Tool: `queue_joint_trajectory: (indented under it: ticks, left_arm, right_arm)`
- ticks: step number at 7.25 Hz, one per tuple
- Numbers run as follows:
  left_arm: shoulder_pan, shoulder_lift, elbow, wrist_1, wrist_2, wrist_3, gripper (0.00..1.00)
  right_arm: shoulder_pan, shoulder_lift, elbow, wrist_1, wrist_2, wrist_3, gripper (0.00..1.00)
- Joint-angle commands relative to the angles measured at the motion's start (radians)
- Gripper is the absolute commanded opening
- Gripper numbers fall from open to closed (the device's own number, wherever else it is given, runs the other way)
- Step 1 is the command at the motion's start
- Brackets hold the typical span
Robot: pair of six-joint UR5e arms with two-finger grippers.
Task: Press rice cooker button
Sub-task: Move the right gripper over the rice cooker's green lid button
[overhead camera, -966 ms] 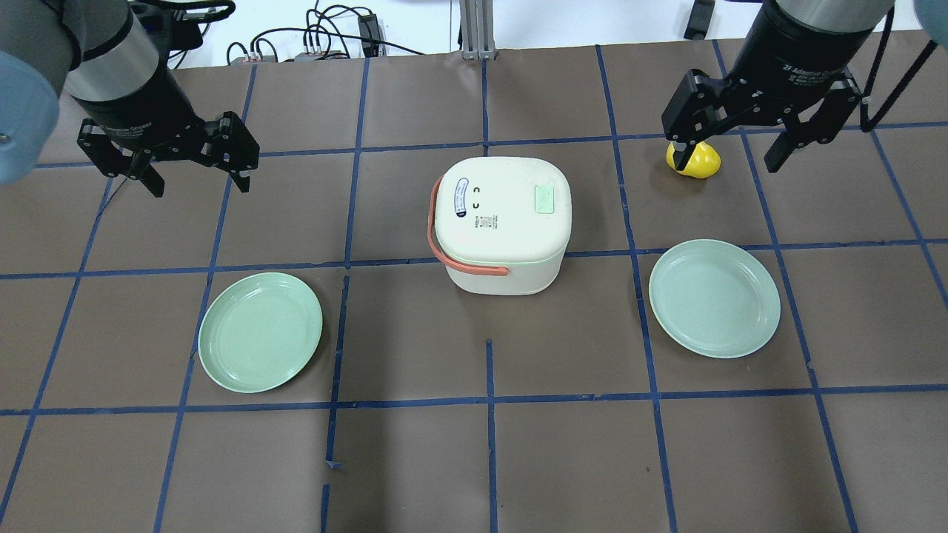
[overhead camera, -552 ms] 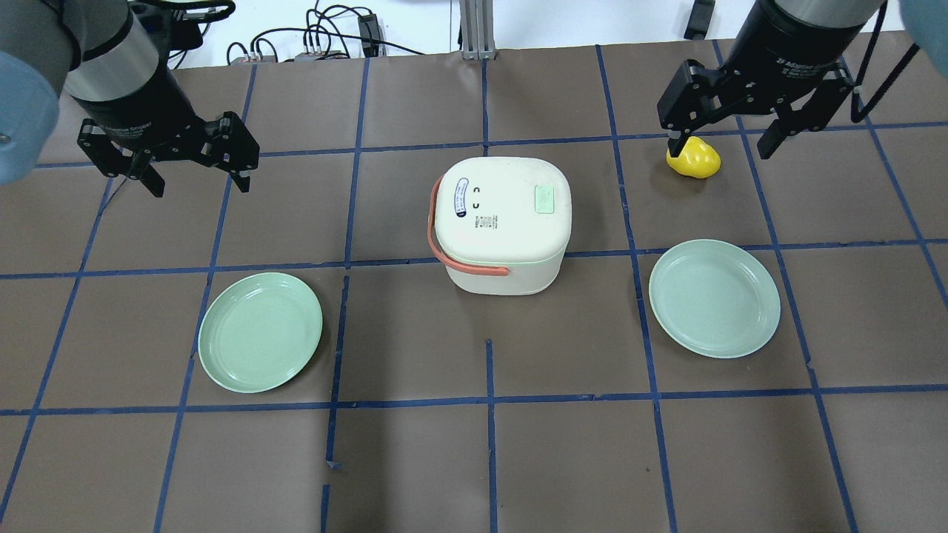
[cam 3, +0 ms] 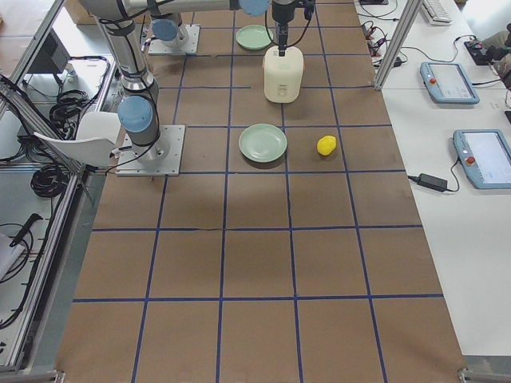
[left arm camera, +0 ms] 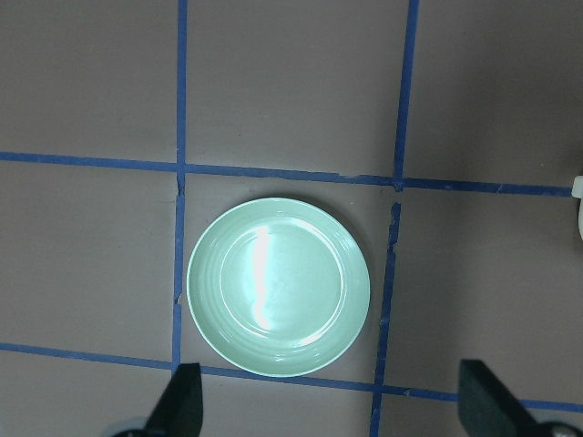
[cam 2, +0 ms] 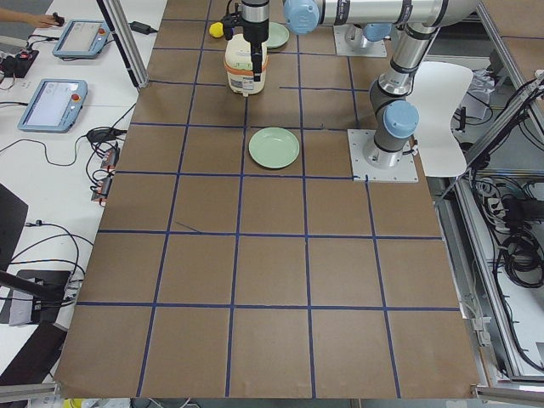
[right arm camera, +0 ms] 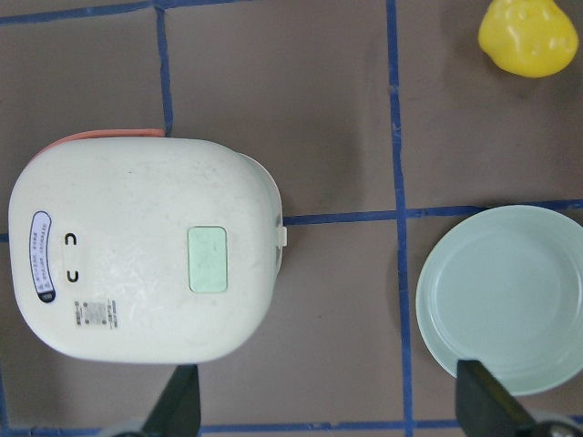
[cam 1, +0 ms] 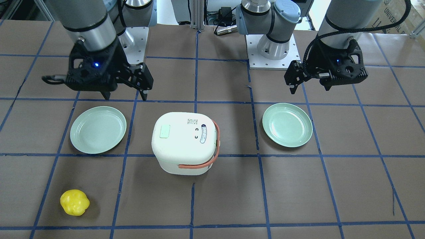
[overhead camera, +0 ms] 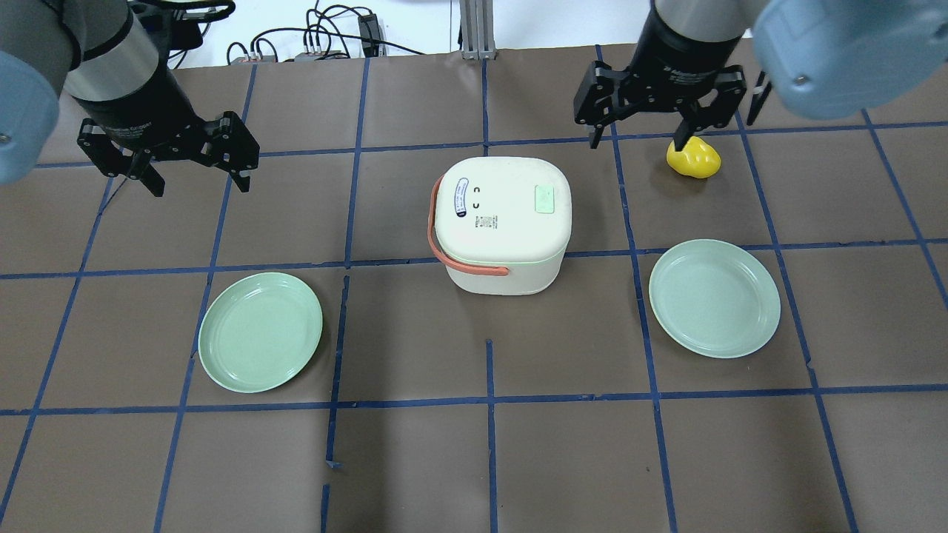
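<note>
The cream rice cooker [overhead camera: 503, 222] with an orange handle stands in the middle of the table, and its pale green button [overhead camera: 545, 198] sits on the lid's right side. The right wrist view shows the cooker [right arm camera: 146, 250] and button [right arm camera: 207, 259] from above. My right gripper [overhead camera: 638, 135] is open and empty, hovering beyond the cooker's far right corner, apart from it. My left gripper [overhead camera: 200, 181] is open and empty at the far left, above the brown table. In the front view the right gripper [cam 1: 125, 95] is on the left and the left gripper [cam 1: 310, 89] on the right.
A yellow toy pepper [overhead camera: 693, 158] lies just right of my right gripper. One green plate [overhead camera: 261, 332] lies front left and another green plate [overhead camera: 714, 297] front right of the cooker. The left wrist view looks down on the left plate [left arm camera: 278, 287].
My right gripper has moved left, from over the yellow pepper's right side to between the pepper and the cooker's far corner. The left arm has not moved.
</note>
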Motion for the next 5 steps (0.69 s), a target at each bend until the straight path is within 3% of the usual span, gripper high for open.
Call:
queue_joint_trajectory:
  ticks: [1,2,3,5]
  left_arm:
    - [0.000,0.000,0.000,0.000,0.000,0.000,1.00]
    - [0.000,0.000,0.000,0.000,0.000,0.000,1.00]
    - [0.000,0.000,0.000,-0.001,0.000,0.000,1.00]
    - [0.000,0.000,0.000,0.000,0.000,0.000,1.00]
  right_arm:
    - [0.045,0.079,0.001,-0.078,0.063,0.070,0.40]
    - [0.045,0.099,0.001,-0.078,0.086,0.070,0.21]
    - [0.048,0.115,0.001,-0.078,0.105,0.070,0.13]
    - [0.068,0.139,0.014,-0.092,0.105,0.073,0.10]
